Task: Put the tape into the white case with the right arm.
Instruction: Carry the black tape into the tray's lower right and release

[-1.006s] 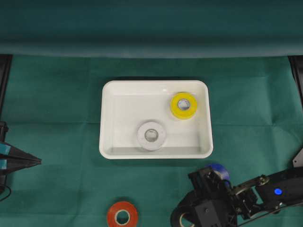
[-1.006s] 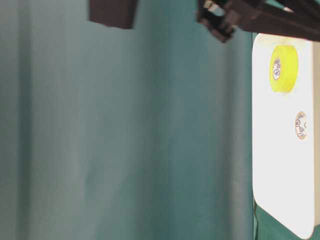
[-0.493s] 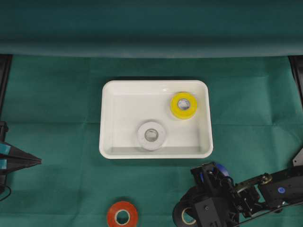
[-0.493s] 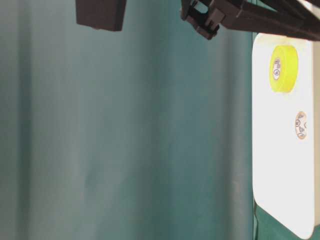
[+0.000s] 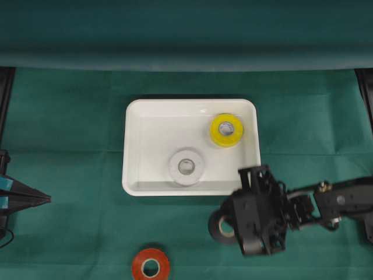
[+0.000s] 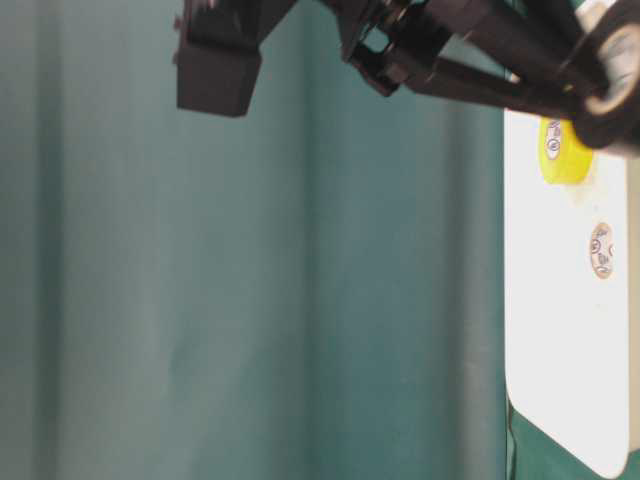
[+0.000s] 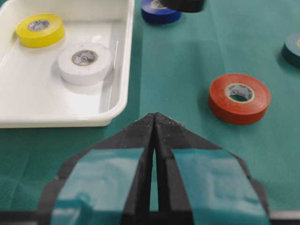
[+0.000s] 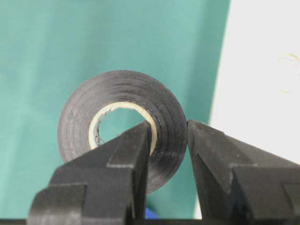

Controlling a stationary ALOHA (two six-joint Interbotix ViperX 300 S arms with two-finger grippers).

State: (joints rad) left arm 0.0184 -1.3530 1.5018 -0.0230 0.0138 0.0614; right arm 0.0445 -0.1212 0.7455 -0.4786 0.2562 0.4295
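The right claw [image 8: 168,140] pinches the black tape [image 8: 123,126] by its wall, one finger through the hole, so it hangs just beside the white case [image 5: 133,175], ready to go in.

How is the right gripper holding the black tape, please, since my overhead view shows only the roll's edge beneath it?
Observer: The right gripper has one finger through the hole of the black tape and the other outside, pinching its wall.
Operator: Thank you. Is any roll hidden from me under that arm?
Observer: Yes, a blue tape lies on the green cloth just outside the white case.
Operator: And could you check the left gripper's jaws?
Observer: The left gripper is shut with nothing between its tips.
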